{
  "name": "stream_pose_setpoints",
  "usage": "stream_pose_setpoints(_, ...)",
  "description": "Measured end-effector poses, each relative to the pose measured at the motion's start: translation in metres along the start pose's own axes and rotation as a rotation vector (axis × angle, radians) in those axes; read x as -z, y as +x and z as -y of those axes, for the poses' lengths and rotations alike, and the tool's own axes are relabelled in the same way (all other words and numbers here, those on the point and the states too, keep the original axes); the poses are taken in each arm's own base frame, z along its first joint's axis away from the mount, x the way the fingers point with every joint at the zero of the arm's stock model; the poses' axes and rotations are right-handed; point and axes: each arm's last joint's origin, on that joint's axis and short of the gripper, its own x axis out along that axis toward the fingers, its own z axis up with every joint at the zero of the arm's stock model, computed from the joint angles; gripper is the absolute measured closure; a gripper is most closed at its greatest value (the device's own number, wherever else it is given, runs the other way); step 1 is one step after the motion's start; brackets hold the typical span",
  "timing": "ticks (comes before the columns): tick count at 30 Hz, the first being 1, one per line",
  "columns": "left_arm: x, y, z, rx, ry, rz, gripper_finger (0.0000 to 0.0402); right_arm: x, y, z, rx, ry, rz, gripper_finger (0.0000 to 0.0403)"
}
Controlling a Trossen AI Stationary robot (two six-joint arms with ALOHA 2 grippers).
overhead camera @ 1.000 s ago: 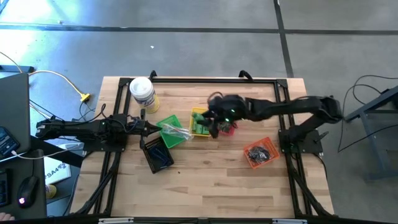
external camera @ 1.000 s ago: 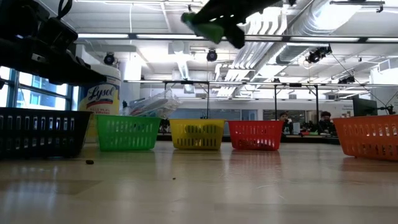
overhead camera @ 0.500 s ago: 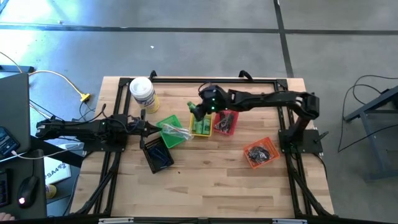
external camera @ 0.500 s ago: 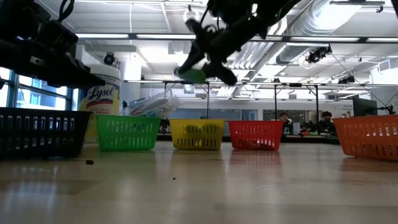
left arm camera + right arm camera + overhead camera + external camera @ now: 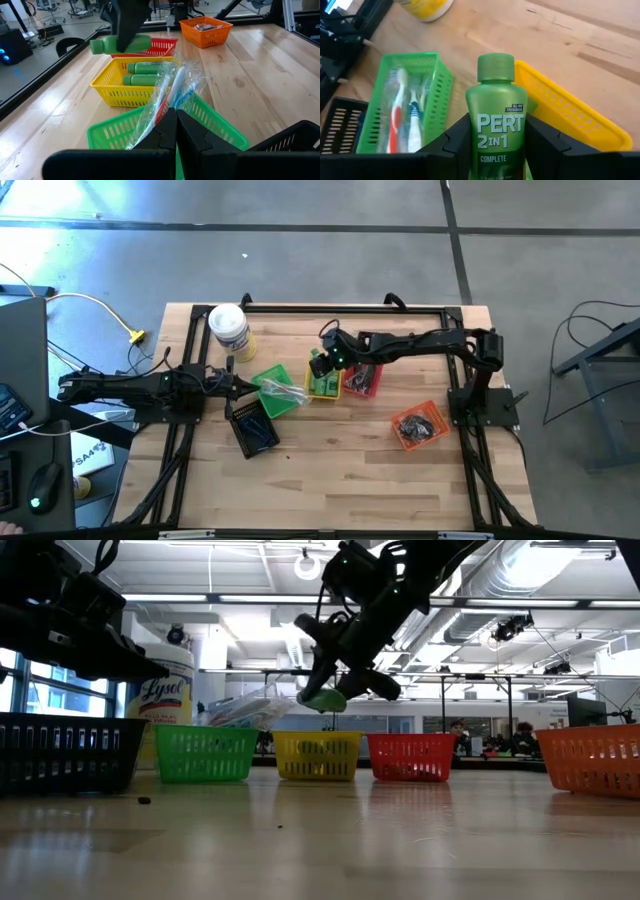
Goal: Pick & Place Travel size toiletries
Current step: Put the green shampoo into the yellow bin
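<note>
The right tool (image 5: 320, 363) hangs above the yellow basket (image 5: 322, 379) near the middle of the surface (image 5: 330, 470), clamped on a green bottle (image 5: 496, 125). The right wrist view shows the 2 dark fingers (image 5: 454, 145) pressing the bottle's sides, cap pointing away, label reading PERT 2 IN 1. In the low view the bottle (image 5: 323, 698) is held clear above the yellow basket (image 5: 316, 756), not touching it. The left wrist view shows it (image 5: 120, 43) lying crosswise in the right tool's grip over the basket's far end, with 2 more green bottles (image 5: 145, 73) lying inside the yellow basket (image 5: 120, 90).

The green basket (image 5: 274, 391) sits just at 9 o'clock of the yellow one and holds wrapped toothbrushes (image 5: 402, 120). The red basket (image 5: 362, 378) is just at 3 o'clock of the yellow one. The orange basket (image 5: 417, 424) stands apart toward 4 o'clock, and the black basket (image 5: 252, 427) toward 8 o'clock. A white canister (image 5: 229, 328) stands at 10 o'clock.

The left tool (image 5: 176, 131) waits at the 9 o'clock side, fingers pressed together with nothing between them, beside the green basket.
</note>
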Motion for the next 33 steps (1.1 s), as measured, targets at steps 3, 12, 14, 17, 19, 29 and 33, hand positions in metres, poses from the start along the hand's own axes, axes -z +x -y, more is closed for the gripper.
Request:
stream_pose_setpoints(3, 0.000, 0.000, 0.000, 0.000, 0.000, 0.000, 0.0402, 0.002, 0.000, -0.001, 0.019, 0.011, 0.009, 0.0266)
stream_pose_setpoints(12, 0.000, 0.000, 0.000, 0.000, 0.000, 0.000, 0.0402, 0.009, 0.002, -0.004, 0.060, 0.018, 0.029, 0.0266)
stream_pose_setpoints(14, 0.000, 0.000, 0.000, 0.000, 0.000, 0.000, 0.0402, 0.011, 0.005, -0.004, 0.053, 0.025, 0.013, 0.0266)
stream_pose_setpoints(17, 0.000, 0.000, 0.000, 0.000, 0.000, 0.000, 0.0402, 0.016, 0.014, -0.003, 0.041, 0.035, -0.030, 0.0266)
stream_pose_setpoints(19, 0.000, 0.000, 0.000, 0.000, 0.000, 0.000, 0.0402, 0.023, 0.021, 0.001, 0.058, 0.048, -0.087, 0.0266)
stream_pose_setpoints(29, 0.000, 0.000, 0.000, 0.000, 0.000, -0.001, 0.0402, 0.028, 0.034, 0.004, 0.051, -0.004, -0.100, 0.0255)
stream_pose_setpoints(33, 0.000, 0.000, 0.000, 0.000, 0.000, -0.001, 0.0402, 0.028, 0.035, 0.003, 0.011, -0.029, -0.133, 0.0216)
